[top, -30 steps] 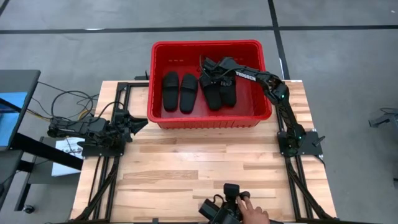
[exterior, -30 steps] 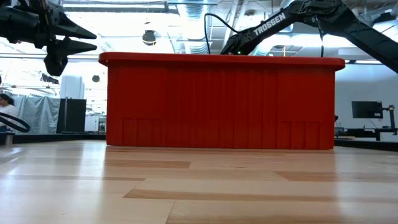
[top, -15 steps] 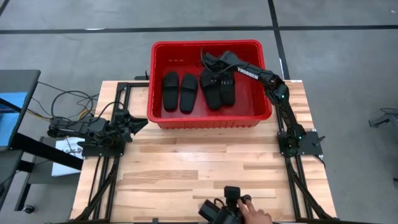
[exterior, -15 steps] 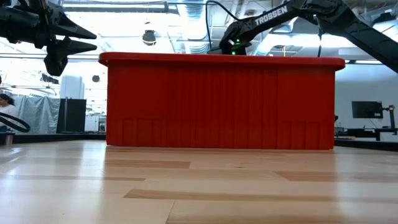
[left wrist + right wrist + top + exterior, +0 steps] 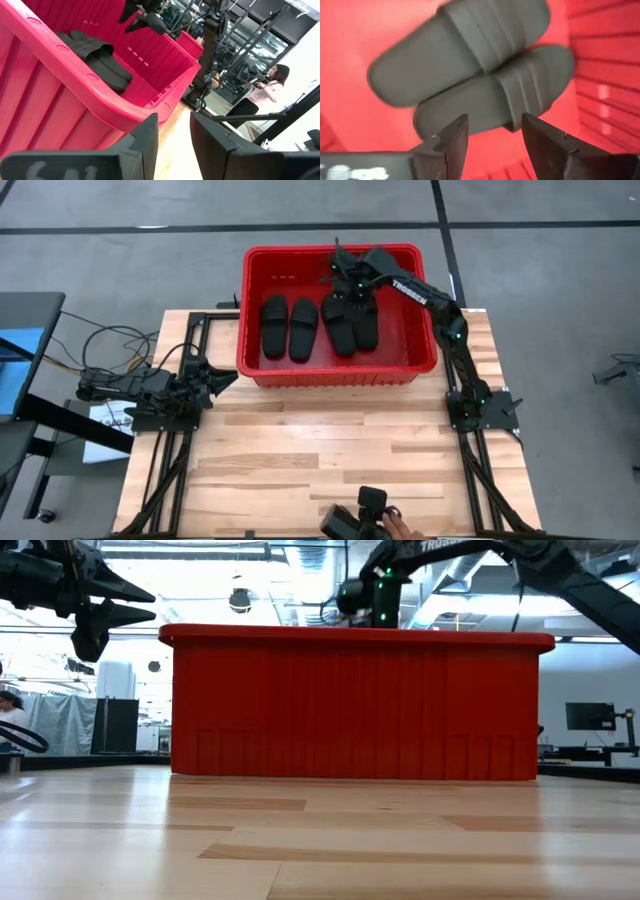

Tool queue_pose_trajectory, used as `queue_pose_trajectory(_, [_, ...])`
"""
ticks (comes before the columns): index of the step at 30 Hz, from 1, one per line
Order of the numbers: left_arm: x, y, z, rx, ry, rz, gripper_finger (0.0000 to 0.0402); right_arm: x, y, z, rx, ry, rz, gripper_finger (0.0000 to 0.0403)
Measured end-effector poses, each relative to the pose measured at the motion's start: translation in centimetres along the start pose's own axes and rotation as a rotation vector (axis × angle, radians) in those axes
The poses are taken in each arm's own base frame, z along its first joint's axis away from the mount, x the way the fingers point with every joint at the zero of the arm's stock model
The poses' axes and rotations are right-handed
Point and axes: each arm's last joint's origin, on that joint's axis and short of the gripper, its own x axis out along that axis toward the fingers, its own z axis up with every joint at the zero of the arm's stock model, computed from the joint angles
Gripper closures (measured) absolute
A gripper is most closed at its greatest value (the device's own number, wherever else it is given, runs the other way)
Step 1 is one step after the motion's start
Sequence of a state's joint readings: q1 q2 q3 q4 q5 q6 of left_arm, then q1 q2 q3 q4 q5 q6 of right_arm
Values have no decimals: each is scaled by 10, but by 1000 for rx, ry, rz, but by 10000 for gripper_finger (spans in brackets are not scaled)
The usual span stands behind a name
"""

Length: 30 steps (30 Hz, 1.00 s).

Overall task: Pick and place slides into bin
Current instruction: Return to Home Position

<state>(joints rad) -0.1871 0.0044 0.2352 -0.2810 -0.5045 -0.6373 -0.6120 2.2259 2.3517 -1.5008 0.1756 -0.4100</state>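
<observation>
A: Setting and surface?
B: Grey concrete floor [image 5: 560, 280]. On it, one pale plank table [image 5: 330, 450] with black rails [image 5: 165, 470] down both sides. Low view, beyond the table: a bright workshop with ceiling ducts.
A: Item one, the bin [image 5: 340, 373]?
B: Red, with ribbed walls and a rolled rim. It stands at the table's far edge, roughly centred between the two arms.
A: Item two, the slides [image 5: 303, 328]?
B: Four, matte black, all flat on the floor of the bin, each lying lengthwise from near wall to far wall. The left pair [image 5: 274, 326] sits side by side. The right pair [image 5: 350, 330] sits close together, with a strip of red floor between the two pairs.
A: Item three, the right gripper [image 5: 495, 120]?
B: It is above the bin near its far wall, over the far ends of the right pair. Its fingers [image 5: 451, 142] are partly open and hold nothing. In the wrist view the two slides lie below, pressed side by side on the red floor. They show in the gap between the fingers but touch neither one.
A: Item four, the left gripper [image 5: 225, 380]?
B: It is at the table's left edge, near the bin's near-left corner, raised off the wood and pointing toward the bin. The left fingers [image 5: 145, 137] stand slightly apart, with nothing in the narrow gap.
A: Sundries?
B: One hand [image 5: 400, 528] of a person, on a dark device [image 5: 360, 515] at the table's near edge; one person [image 5: 265, 95] standing in the room beyond, left wrist view
</observation>
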Motion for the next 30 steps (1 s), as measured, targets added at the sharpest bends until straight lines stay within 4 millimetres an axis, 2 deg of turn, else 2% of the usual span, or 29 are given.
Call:
queue_pose_trajectory(7, [0, 0, 0, -1, -2, -2, 299, -54, 8, -11, 40, -181, -32, 228])
queue_pose_trajectory(19, [0, 0, 0, 0, -2, -2, 299, -178, 32, -50, 250, -697, -26, 228])
queue_pose_trajectory(24, [0, 0, 0, 0, -1, -2, 299, -214, 47, -72, 375, -821, 38, 228])
queue_pose_trajectory(30, [0, 0, 0, -4, -2, -2, 299, -245, 66, -97, 498, -919, 146, 228])
